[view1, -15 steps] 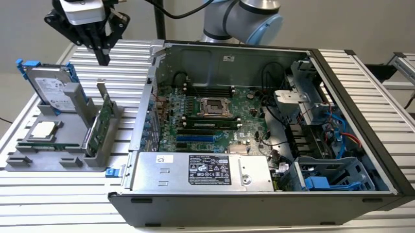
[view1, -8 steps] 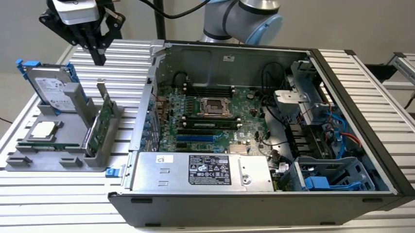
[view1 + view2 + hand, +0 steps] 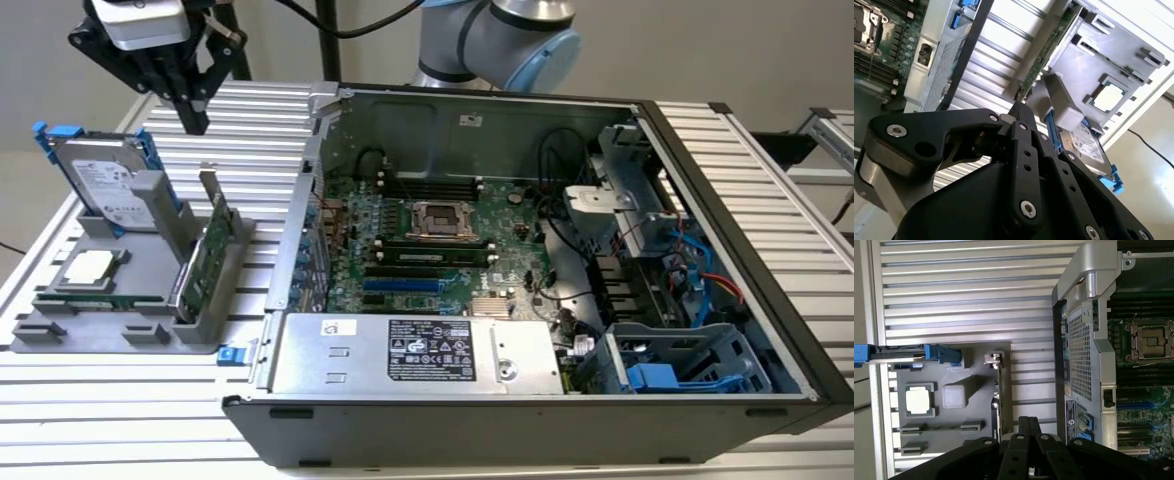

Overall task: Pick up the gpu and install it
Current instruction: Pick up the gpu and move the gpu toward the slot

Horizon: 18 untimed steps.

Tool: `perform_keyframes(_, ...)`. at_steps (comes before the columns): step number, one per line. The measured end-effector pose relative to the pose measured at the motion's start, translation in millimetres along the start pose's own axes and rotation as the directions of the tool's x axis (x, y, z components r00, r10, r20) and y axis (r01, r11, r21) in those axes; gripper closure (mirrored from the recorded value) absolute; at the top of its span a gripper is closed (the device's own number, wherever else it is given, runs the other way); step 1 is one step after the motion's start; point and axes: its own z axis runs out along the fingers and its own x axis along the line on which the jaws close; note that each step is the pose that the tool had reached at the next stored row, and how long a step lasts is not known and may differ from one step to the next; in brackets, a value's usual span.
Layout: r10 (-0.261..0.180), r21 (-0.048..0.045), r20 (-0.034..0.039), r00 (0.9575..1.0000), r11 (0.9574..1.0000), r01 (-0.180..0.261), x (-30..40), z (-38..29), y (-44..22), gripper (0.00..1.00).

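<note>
My arm's gripper [image 3: 196, 122], fingers pressed together, hangs above the grey holder [image 3: 80, 335]. There the gpu [image 3: 207, 255] stands on edge, its silver bracket rising at one end, near the blue-railed hard drive [image 3: 114, 190]. To the exterior view's right, the open computer case [image 3: 467, 430] lies on the slatted table [image 3: 120, 400], its motherboard [image 3: 441, 240] exposed.

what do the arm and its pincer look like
The arm is silver-grey tubing with rounded joints and a light blue cap. A black cable hangs in a curve beside it. The pincer is matte black. It is built of flat linkage bars pinned with silver screw heads and tapers to narrow tips. A pale grey block sits above it.
</note>
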Motion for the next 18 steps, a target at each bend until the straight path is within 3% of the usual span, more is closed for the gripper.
perform_keyframes(18,0.0,0.0,0.0,1.0,1.0,0.0,17.4,-0.4,-1.2,1.0)
